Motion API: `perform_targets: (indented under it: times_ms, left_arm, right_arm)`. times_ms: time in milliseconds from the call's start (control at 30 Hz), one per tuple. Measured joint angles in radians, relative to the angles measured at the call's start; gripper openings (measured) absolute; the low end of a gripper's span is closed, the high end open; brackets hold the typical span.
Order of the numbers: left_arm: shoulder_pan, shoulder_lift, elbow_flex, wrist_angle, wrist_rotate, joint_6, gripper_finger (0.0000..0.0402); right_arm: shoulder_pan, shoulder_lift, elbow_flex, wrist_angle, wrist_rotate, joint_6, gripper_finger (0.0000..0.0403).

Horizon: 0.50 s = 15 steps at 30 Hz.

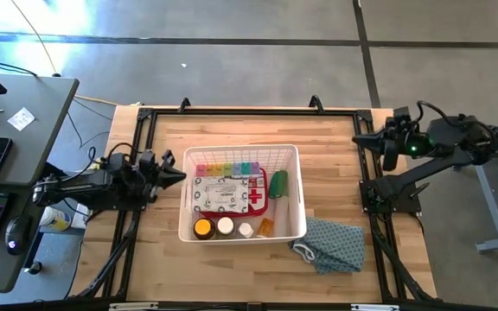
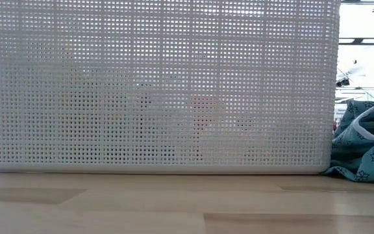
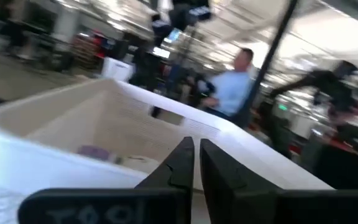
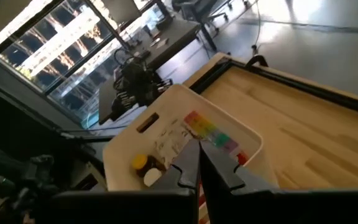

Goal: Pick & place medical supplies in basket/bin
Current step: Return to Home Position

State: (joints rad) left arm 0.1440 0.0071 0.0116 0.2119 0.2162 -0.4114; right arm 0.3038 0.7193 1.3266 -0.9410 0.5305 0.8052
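**Left gripper** (image 1: pixel 176 173): fingers (image 3: pixel 182 163) drawn to a narrow slit, holding nothing, as I read it from that wrist's view. The tips sit just short of the basket's end wall.

**Right gripper** (image 1: pixel 359 138): fingers (image 4: pixel 185 167) likewise pressed narrow and empty. I see it parked at the table's edge frame, well apart from the basket.

**White lattice basket** (image 1: pixel 240 149): directly ahead of the left fingers and standing on the table (image 1: pixel 232 276). It fills nearly my whole low view.

**Contents, logged outward from the left fingers:**
- Red first-aid case (image 1: pixel 227 194), lying flat mid-basket with its white label up.
- Rainbow pill organiser (image 1: pixel 227 168), beside the case along one long wall.
- Along the opposite long wall, a row of an amber bottle (image 1: pixel 202 228), white-capped bottles (image 1: pixel 225 226), and an orange pill bottle (image 1: pixel 264 228) lying down.
- Green roll (image 1: pixel 278 183), beyond the case at the end nearer the right fingers.

**Teal patterned cloth** (image 1: pixel 331 244): crumpled on the table outside the basket, just beside the corner farthest from the left fingers.

**Person in a blue shirt** (image 3: pixel 235 87): in the room beyond, seen past the left fingers.
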Motion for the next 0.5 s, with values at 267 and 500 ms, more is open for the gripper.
perform_targets:
  times_ms: [267, 500]
  left_arm:
    - [0.0, -0.002, 0.0, -0.02, -0.076, 0.052, 0.0035]
    - [0.0, -0.002, -0.001, -0.023, -0.076, 0.055, 0.0043]
  right_arm:
    - [0.0, 0.024, 0.0, -0.007, -0.077, 0.002, 0.0003]
    - [0.0, 0.04, 0.0, -0.006, -0.046, -0.029, 0.0005]
